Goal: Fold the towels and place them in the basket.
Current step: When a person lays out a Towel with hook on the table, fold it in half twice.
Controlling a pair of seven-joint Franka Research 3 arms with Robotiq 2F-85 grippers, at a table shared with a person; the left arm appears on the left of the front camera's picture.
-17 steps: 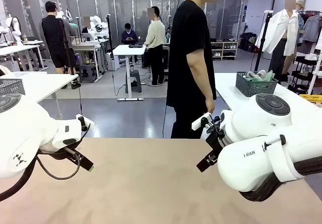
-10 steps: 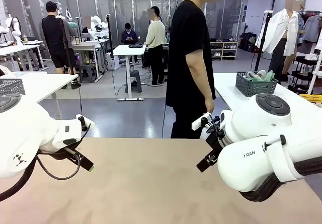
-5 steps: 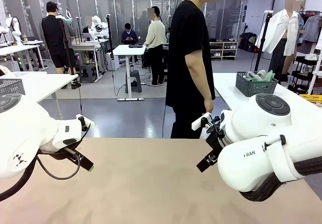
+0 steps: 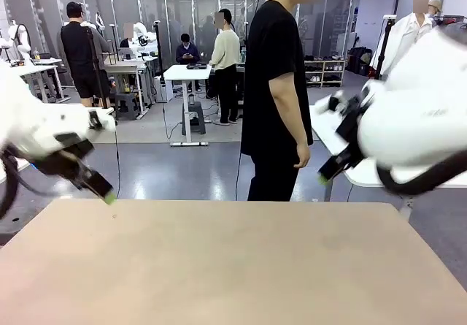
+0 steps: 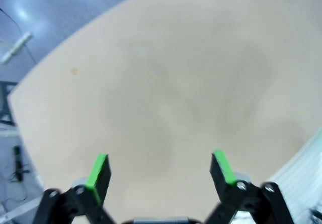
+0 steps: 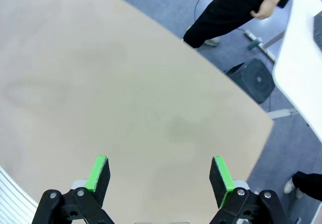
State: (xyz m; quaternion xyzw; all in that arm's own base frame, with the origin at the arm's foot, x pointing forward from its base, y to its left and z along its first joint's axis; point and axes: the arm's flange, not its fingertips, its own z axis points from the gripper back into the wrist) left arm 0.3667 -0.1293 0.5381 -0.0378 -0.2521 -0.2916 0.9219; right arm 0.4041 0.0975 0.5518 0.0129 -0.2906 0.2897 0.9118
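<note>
No mint-green towels and only part of the dark mesh basket are in view at this moment. My left gripper (image 4: pixel 108 196) hangs above the tan table's (image 4: pixel 233 266) far left corner. In the left wrist view it (image 5: pixel 161 169) is open, its green pads (image 5: pixel 98 173) wide apart over bare tabletop. My right gripper (image 4: pixel 323 177) is raised over the tabletop, short of its far right corner. In the right wrist view it (image 6: pixel 159 176) is open too, with nothing between its pads (image 6: pixel 220 176) and the tabletop (image 6: pixel 100 98) far below.
A person in black (image 4: pixel 276 84) stands at the table's far edge, side-on, one hand (image 6: pixel 261 10) hanging down. A white side table (image 4: pixel 328 128) stands at the right behind my right arm. A black chair base (image 6: pixel 255 78) sits on the floor beyond the table edge.
Both arms have risen and swung outward, away from the table's middle. The right arm now covers the side table where a grey basket with green cloth showed before.
</note>
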